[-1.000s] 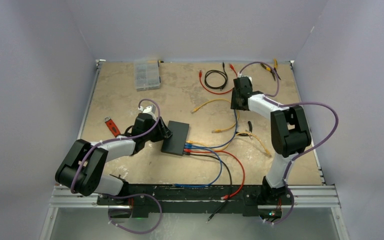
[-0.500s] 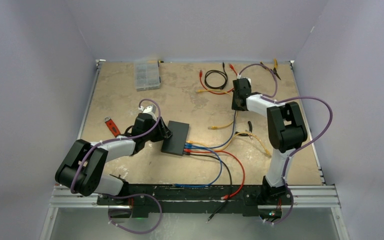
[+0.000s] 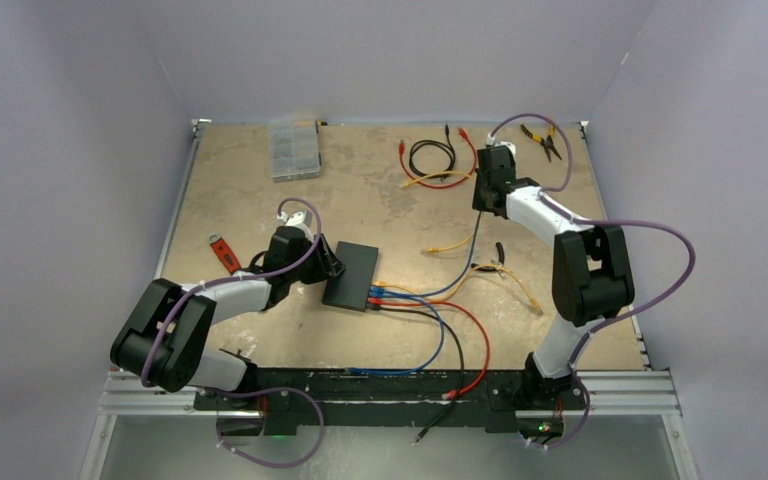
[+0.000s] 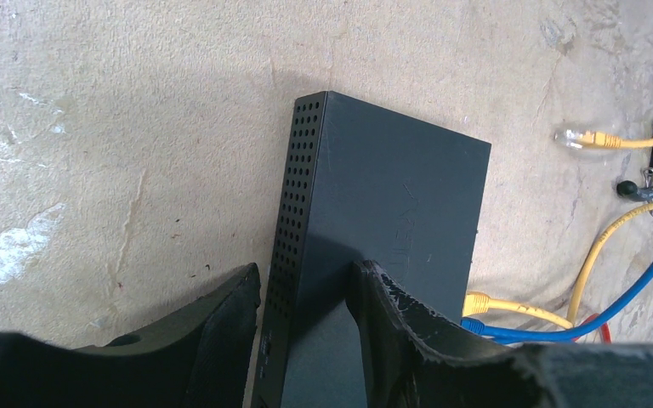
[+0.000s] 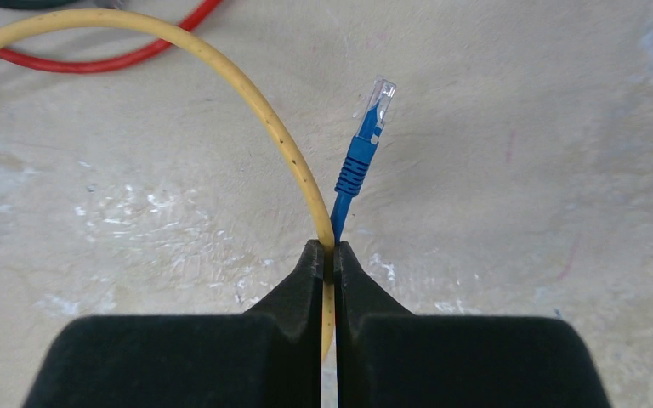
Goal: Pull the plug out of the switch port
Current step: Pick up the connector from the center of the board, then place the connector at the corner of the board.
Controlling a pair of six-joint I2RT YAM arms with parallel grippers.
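Observation:
The flat black switch (image 3: 352,274) lies left of centre, and it also shows in the left wrist view (image 4: 391,195). Yellow, blue, red and black cables (image 3: 400,297) are plugged into its near-right edge. My left gripper (image 3: 332,265) straddles the switch's perforated left edge (image 4: 306,280), one finger beside it and one on its top. My right gripper (image 3: 480,203) at the back right is shut (image 5: 329,251) on a yellow cable (image 5: 247,85) and a blue cable together. The blue cable's free plug (image 5: 366,136) sticks out past the fingertips.
A clear compartment box (image 3: 294,148) stands at the back left. A red tool (image 3: 223,252) lies behind my left forearm. Coiled black and red leads (image 3: 432,158) and pliers (image 3: 540,140) lie at the back. Loose yellow cables (image 3: 505,275) lie right of the switch.
My right gripper has risen a little, lifting the yellow and blue cables with it. The left gripper and the switch have not moved.

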